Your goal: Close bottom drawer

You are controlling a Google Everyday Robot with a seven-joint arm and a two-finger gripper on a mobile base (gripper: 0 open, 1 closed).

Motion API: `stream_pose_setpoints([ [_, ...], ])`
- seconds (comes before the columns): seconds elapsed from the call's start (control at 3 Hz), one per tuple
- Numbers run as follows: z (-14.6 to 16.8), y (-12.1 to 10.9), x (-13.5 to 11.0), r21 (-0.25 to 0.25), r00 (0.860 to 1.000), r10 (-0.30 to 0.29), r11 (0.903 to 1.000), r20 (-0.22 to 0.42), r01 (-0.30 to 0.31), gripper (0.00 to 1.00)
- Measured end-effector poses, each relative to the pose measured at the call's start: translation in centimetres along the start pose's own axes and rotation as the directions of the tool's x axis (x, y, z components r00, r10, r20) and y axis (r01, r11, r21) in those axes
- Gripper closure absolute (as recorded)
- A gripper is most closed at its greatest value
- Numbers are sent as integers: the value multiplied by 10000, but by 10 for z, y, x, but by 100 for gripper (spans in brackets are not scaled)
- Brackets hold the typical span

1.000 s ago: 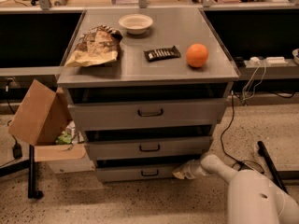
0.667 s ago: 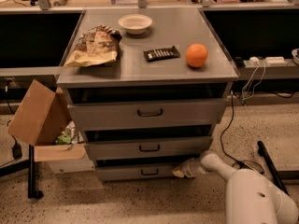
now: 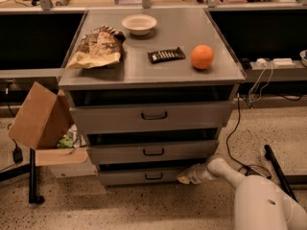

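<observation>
Low on the cabinet (image 3: 96,119), your gripper (image 3: 188,176) stays against the right end of the bottom drawer (image 3: 127,177), which still stands slightly out. You cannot tell whether the gripper is open or closed.

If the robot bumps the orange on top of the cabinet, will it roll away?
Probably yes: the orange is round and sits on the flat, smooth cabinet top. It looks firm, so likely no squishing. The tool is down low by the bottom drawer, well below it.
</observation>
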State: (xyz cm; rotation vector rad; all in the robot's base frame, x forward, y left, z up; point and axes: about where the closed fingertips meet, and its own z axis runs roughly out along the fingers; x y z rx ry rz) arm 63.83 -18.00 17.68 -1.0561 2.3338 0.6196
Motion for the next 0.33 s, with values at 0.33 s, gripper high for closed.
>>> stream_pose_setpoints([
  [0.33,-9,17,15,-489,9999,-126,9987,103,131,100],
])
